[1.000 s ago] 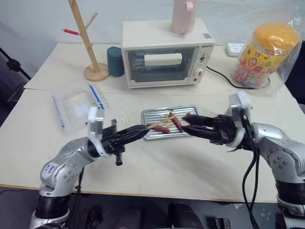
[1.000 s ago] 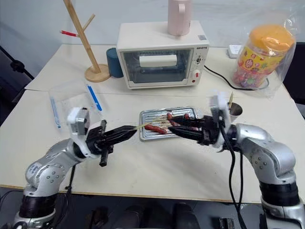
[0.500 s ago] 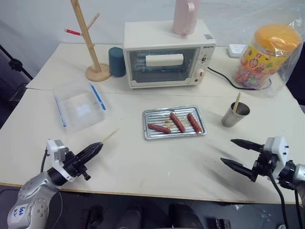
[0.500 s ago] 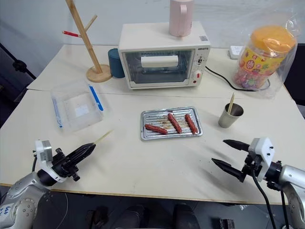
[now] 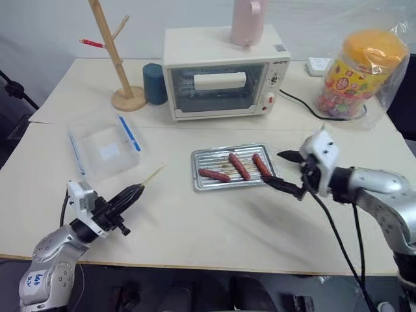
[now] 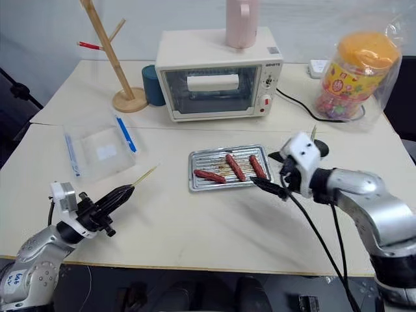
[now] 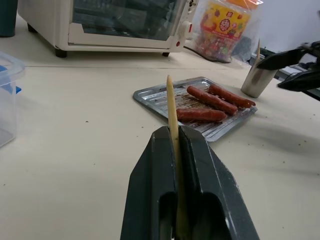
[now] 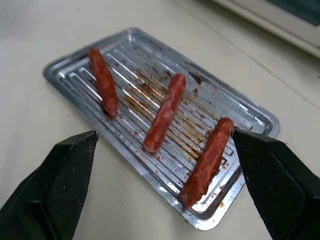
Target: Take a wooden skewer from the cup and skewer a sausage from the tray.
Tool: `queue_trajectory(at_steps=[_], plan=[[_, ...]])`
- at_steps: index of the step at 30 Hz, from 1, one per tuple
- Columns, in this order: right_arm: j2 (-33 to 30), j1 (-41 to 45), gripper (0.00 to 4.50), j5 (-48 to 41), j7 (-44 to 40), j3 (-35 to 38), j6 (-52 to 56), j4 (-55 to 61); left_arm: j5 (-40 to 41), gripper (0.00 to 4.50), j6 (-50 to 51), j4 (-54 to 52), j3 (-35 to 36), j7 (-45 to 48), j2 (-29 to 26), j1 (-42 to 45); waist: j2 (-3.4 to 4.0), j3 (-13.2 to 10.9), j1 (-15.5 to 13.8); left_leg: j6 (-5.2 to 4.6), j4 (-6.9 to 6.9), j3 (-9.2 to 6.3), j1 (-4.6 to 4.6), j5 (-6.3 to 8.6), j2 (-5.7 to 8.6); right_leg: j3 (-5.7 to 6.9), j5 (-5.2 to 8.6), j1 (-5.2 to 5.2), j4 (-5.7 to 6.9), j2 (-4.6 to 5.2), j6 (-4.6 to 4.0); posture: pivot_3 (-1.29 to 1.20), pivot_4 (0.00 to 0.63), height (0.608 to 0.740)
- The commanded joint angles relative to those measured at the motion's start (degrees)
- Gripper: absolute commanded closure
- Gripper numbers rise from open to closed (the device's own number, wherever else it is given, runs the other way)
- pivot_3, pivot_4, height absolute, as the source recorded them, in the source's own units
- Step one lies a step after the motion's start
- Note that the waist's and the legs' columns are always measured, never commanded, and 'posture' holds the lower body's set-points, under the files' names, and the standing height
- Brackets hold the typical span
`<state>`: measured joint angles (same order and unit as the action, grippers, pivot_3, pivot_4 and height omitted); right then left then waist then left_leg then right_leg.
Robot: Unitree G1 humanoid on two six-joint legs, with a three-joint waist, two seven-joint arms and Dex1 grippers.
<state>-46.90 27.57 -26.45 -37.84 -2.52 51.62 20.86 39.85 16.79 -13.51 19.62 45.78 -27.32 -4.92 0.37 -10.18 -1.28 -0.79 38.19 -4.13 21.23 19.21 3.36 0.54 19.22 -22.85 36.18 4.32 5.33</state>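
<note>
The wooden skewer (image 7: 171,107) is clamped between the closed fingers of the left gripper (image 5: 127,195), low over the table (image 5: 195,221) and well short of the tray (image 5: 201,159), its point aimed toward the sausages. 3 sausages lie apart on the tray's ribbed bottom; the nearest sausage (image 8: 208,161) sits close to the right gripper (image 5: 284,170), whose fingers are spread wide and empty just beside the tray's right end, probably to steady a sausage for piercing. The cup (image 7: 255,80) stands beyond the tray with 1 stick left in it, though its contents are hard to make out. No sausage is skewered yet.
</note>
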Motion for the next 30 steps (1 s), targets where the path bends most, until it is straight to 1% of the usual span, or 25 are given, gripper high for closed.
queue_trajectory(at_steps=[1,4,7,14,21,25,26,29,30], plan=[[1.2,4.4,0.06,6.1,2.9,-5.1,0.9,-4.9,-0.3,4.50,-0.8,-2.4,-0.8,-0.7,0.3,1.1,-0.01,0.0,-0.1,-0.01,0.01,0.00,0.00,-0.01,0.01,0.01,0.00,0.00,0.01,0.01,0.00,0.00,0.150,0.740],[3.1,7.2,0.06,10.4,3.5,-8.9,-1.5,-9.9,-0.4,4.50,-1.0,-3.0,-1.0,-1.6,0.8,1.0,-0.02,0.0,0.0,-0.01,0.00,0.00,-0.01,-0.01,0.00,0.02,0.00,0.00,0.04,-0.01,0.00,0.00,0.150,0.740],[4.6,8.5,0.06,12.6,2.7,-10.7,-3.3,-13.3,-0.4,4.50,-1.3,-3.8,-0.9,-2.3,1.3,0.1,-0.02,0.0,0.1,-0.01,-0.01,0.01,0.00,-0.01,0.00,0.01,0.00,-0.04,0.06,-0.01,0.01,0.00,0.150,0.740],[8.5,11.0,0.06,16.1,2.1,-11.8,-6.7,-19.3,-0.4,4.50,-1.9,-4.7,-1.2,-3.0,1.9,-1.0,-0.03,0.0,0.6,0.04,0.02,0.05,0.01,-0.04,0.00,-0.02,0.00,-0.14,0.25,-0.02,0.00,0.00,0.150,0.740],[10.3,12.0,0.06,18.2,1.5,-11.9,-8.0,-21.9,-0.3,4.50,-1.8,-5.5,-1.2,-3.5,2.1,-1.6,-0.02,0.0,1.0,0.05,0.02,0.05,0.01,-0.05,0.00,-0.03,0.00,-0.16,0.28,-0.02,0.00,0.00,0.150,0.740],[11.4,12.3,0.82,18.5,1.2,-11.7,-8.1,-22.5,-0.2,4.50,-1.7,-6.1,-1.2,-3.9,2.3,-2.1,-0.02,0.0,1.3,0.05,0.01,0.05,0.01,-0.05,0.00,-0.03,0.00,-0.16,0.29,-0.02,0.00,0.00,0.150,0.740],[11.6,12.4,1.15,18.5,1.1,-11.6,-8.1,-22.6,-0.2,4.50,-1.7,-6.1,-1.3,-4.0,2.4,-2.2,-0.02,0.0,1.3,0.05,0.01,0.05,0.01,-0.06,0.00,-0.03,0.00,-0.16,0.29,-0.03,0.00,0.00,0.150,0.740],[12.2,12.6,1.92,18.9,0.7,-11.7,-8.0,-23.0,-0.1,4.50,-1.7,-6.1,-1.4,-4.0,2.4,-2.3,-0.02,0.0,1.3,0.06,0.02,0.05,0.01,-0.06,0.00,-0.03,0.00,-0.17,0.31,-0.02,0.00,0.00,0.150,0.740],[12.3,12.6,1.92,18.9,0.6,-11.6,-7.9,-23.0,-0.1,4.50,-1.7,-6.2,-1.4,-4.0,2.4,-2.3,-0.02,0.0,1.3,0.06,0.02,0.05,0.01,-0.06,0.00,-0.03,0.00,-0.17,0.31,-0.02,0.00,0.00,0.150,0.740]])
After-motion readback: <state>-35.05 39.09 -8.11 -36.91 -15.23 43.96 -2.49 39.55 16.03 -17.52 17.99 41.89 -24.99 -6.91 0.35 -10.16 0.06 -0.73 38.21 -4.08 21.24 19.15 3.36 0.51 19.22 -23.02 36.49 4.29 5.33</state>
